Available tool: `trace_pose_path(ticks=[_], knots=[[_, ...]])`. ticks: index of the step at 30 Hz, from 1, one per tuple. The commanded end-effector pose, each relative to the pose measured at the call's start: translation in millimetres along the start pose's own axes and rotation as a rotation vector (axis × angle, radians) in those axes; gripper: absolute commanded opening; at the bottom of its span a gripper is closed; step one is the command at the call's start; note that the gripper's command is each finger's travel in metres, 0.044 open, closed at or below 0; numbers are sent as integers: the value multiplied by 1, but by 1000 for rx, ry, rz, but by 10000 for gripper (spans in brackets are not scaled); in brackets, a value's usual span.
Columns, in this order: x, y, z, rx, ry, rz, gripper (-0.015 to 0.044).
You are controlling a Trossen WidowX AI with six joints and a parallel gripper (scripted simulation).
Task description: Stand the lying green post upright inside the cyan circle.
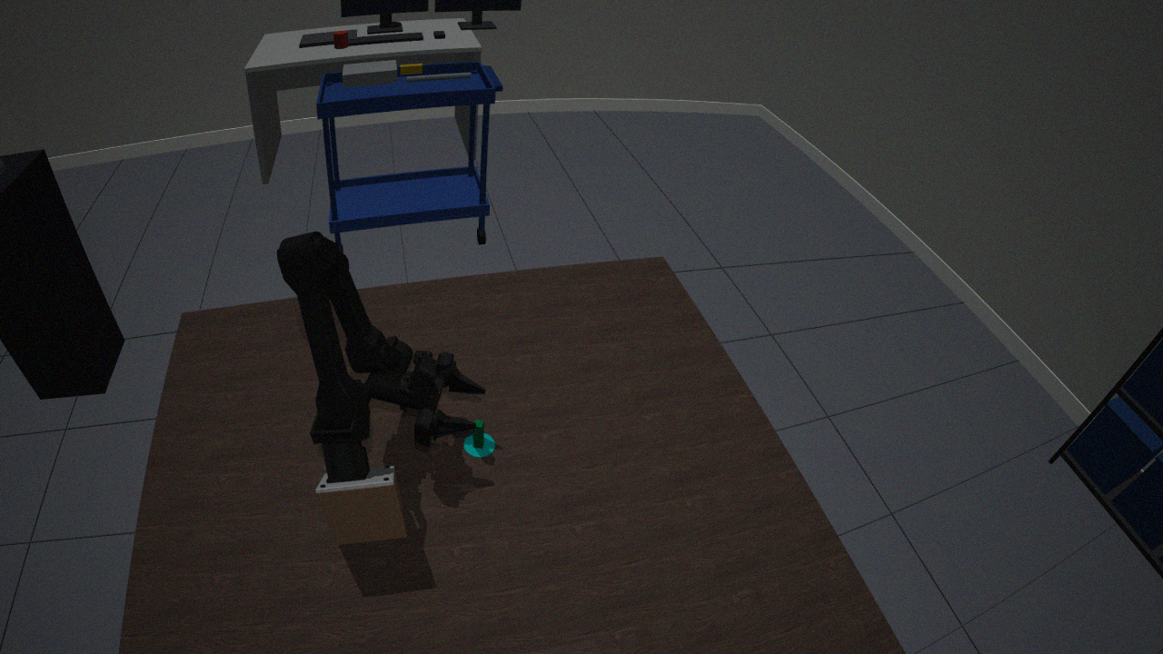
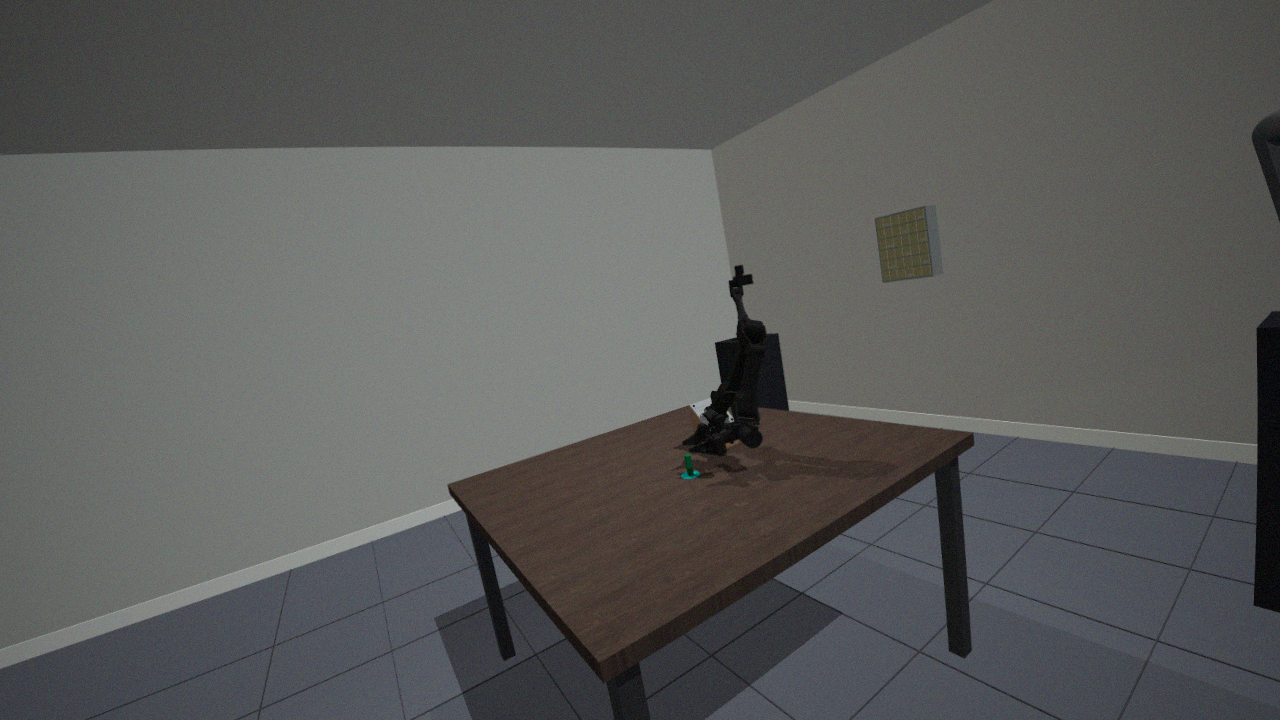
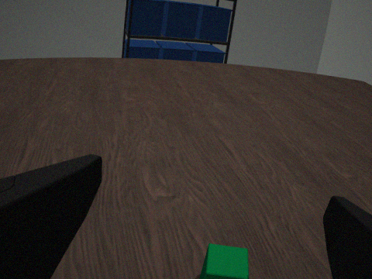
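The green post (image 1: 479,433) (image 2: 687,462) stands upright on the cyan circle (image 1: 489,449) (image 2: 695,476) on the wooden table (image 1: 610,455) (image 2: 626,546). My gripper (image 1: 473,407) (image 2: 697,441) (image 3: 217,191) is open wide and low over the table. Its dark fingers stand to either side of the post, clear of it, with the post low between them. In the wrist view the post leans slightly in perspective and its base is cut off by the lower edge.
The arm's base (image 1: 357,481) sits on the table to the left of the circle. On the floor stand a blue cart (image 1: 406,146), a white desk (image 1: 276,56), a black cabinet (image 1: 48,276) and a shelf rack with boxes (image 3: 181,11) (image 1: 1130,439).
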State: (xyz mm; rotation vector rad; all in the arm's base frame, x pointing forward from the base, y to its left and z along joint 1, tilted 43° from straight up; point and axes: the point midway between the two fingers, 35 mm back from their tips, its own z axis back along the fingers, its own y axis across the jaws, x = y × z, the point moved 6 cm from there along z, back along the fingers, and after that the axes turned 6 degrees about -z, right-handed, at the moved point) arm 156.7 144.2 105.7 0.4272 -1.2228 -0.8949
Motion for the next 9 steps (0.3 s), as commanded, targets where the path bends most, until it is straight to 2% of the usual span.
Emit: trace_pose_path(ticks=[1,9], knots=[[13,-1,1,-3,0,7,400],[39,-2,5,3,-4,4,400]])
